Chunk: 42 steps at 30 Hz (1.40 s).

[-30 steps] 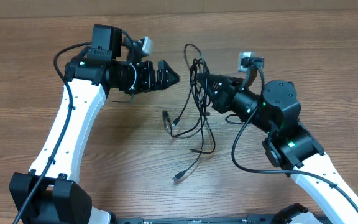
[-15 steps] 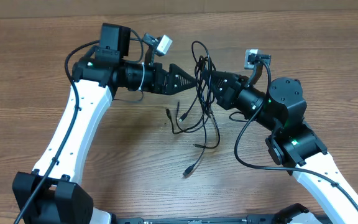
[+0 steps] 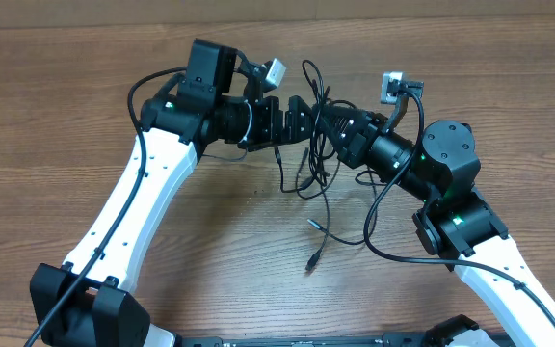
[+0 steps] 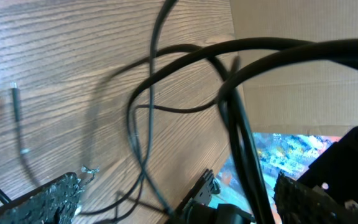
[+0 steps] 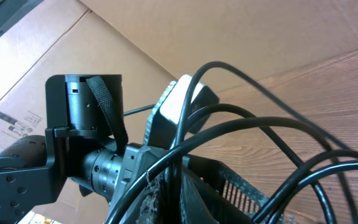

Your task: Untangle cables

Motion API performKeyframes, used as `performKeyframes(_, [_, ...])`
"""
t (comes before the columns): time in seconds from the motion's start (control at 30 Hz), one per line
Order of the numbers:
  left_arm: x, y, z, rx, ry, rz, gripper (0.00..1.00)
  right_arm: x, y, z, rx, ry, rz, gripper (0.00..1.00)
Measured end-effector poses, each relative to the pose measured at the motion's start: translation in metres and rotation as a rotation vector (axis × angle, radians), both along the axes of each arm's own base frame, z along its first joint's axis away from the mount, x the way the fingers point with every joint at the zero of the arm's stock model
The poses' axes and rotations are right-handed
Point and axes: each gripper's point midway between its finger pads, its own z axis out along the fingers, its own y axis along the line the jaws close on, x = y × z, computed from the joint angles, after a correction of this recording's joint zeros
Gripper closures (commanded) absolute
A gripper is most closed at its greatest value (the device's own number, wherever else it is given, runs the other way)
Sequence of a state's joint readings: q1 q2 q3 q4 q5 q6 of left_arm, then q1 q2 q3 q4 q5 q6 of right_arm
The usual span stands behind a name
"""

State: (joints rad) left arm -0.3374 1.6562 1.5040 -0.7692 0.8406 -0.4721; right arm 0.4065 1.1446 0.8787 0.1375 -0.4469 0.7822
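Right fingers pinching cables, strands hanging above table

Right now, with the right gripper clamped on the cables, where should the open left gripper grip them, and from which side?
Probably the strands of the cables just beside the right gripper, approached level from the left gripper's own side: they cross between its open fingers there, while the lower loops dangle loose.

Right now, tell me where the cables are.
Overhead view: the cables bunch mid-table between the left gripper and right gripper, loose ends hanging toward the near edge.
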Motion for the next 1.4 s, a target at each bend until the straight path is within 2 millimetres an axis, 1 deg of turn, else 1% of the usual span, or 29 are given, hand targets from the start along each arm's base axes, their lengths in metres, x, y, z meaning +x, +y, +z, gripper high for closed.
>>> performKeyframes(0.13, [0.003,0.001,-0.003,0.019,-0.003,0.018,0.00,-0.001,0.001,0.006,0.019,-0.015,0.009,0.96])
performKeyframes(0.23, [0.006,0.010,-0.013,0.084,0.014,0.069,0.00,-0.003,0.003,0.018,0.051,-0.054,0.024,0.96])
performKeyframes(0.3, [0.007,0.020,-0.025,0.156,0.036,0.113,0.00,-0.004,0.004,0.027,0.072,-0.081,0.035,0.96])
performKeyframes(0.4, [0.009,0.035,-0.039,0.257,0.052,0.169,0.00,-0.006,0.005,0.030,0.085,-0.084,0.043,0.96])
performKeyframes(0.5, [0.008,0.050,-0.051,0.349,0.069,0.213,0.00,-0.006,0.005,0.031,0.090,-0.083,0.047,0.96])
performKeyframes(0.67, [0.006,0.081,-0.070,0.529,0.085,0.293,0.00,-0.006,0.005,0.033,0.093,-0.091,0.048,0.96])
performKeyframes(0.83, [0.004,0.114,-0.081,0.709,0.081,0.364,0.00,-0.006,0.006,0.030,0.089,-0.083,0.053,0.96])
performKeyframes(0.93, [0.003,0.131,-0.084,0.802,0.074,0.398,0.00,-0.004,0.005,0.022,0.076,-0.053,0.050,0.96])
performKeyframes(1.0, [0.002,0.141,-0.085,0.853,0.069,0.415,0.01,-0.001,0.000,0.013,0.055,-0.025,0.038,0.96])
performKeyframes(1.1, [0.003,0.148,-0.085,0.895,0.048,0.409,0.00,0.005,-0.009,0.000,0.015,0.005,0.014,0.96])
performKeyframes(1.27, [0.003,0.149,-0.086,0.924,0.002,0.330,0.00,0.013,-0.026,-0.023,-0.070,0.042,-0.036,0.96])
performKeyframes(1.4, [-0.002,0.137,-0.086,0.888,-0.051,0.161,0.01,0.021,-0.042,-0.042,-0.154,0.072,-0.114,0.95])
